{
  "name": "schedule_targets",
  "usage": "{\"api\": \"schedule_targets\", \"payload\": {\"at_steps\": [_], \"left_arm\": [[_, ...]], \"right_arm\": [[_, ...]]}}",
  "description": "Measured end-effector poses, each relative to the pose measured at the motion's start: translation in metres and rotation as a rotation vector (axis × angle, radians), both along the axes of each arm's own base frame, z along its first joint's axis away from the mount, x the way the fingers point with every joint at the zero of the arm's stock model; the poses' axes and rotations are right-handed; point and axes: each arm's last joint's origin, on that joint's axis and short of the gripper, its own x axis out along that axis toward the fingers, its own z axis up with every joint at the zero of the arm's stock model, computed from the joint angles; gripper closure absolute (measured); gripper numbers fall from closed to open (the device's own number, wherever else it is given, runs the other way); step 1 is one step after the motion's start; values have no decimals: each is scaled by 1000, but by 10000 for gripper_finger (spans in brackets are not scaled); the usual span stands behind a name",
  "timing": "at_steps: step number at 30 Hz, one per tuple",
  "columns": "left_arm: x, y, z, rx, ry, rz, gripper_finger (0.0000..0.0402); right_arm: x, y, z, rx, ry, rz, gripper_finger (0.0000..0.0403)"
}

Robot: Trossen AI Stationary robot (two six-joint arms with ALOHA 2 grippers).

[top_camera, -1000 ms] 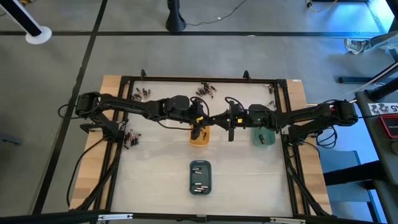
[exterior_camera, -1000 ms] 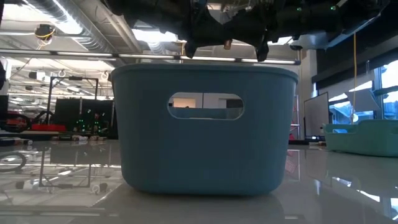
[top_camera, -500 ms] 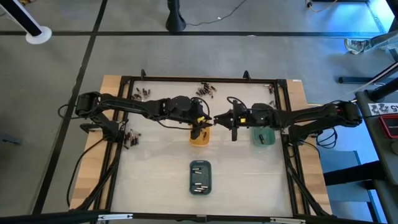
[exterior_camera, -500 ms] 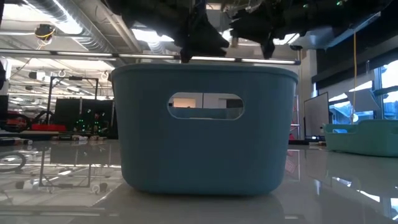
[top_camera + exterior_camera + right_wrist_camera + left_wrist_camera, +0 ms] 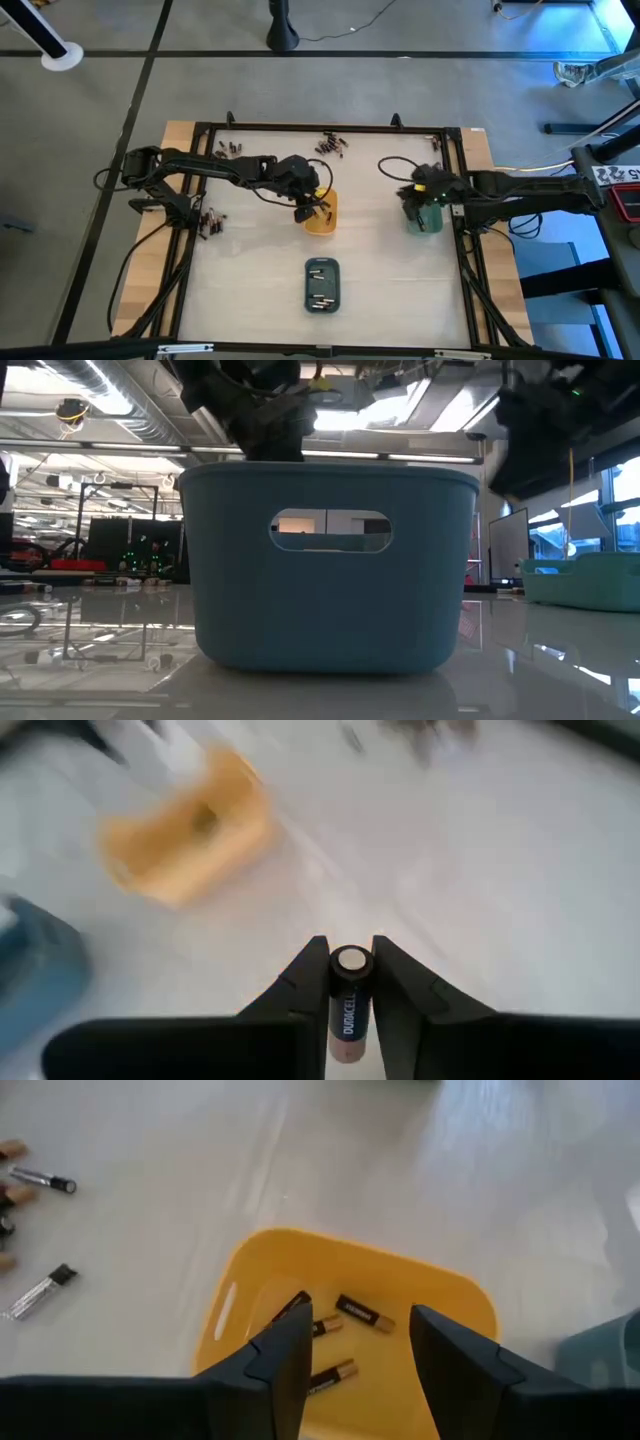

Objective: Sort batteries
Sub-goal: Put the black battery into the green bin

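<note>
— Left gripper (image 5: 350,1355): parted, empty, hanging above orange tray (image 5: 440,1305); four batteries (image 5: 365,1315) lying inside.
— And right gripper (image 5: 349,982)?
— Clamped on one battery (image 5: 350,995), upright between fingers, over green tray (image 5: 424,219) at right.
— Elsewhere?
— Slate-blue tray (image 5: 322,284) near, holding cells; loose batteries (image 5: 329,145) scattered along far edge and at left.

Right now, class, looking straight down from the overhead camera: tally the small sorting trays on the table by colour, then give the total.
Orange tray: 1
Slate-blue tray: 1
Green tray: 1
Total: 3
</note>
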Motion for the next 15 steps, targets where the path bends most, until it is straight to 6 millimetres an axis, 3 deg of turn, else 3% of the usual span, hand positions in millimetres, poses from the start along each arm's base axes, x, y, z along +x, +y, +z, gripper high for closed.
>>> {"api": "schedule_targets", "payload": {"at_steps": [8, 15], "left_arm": [[4, 2, 5, 21, -67, 5, 246], [4, 2, 5, 22, -70, 6, 247]], "right_arm": [[-22, 3, -20, 195, 292, -113, 352], [-17, 3, -32, 215, 406, -143, 351]]}}
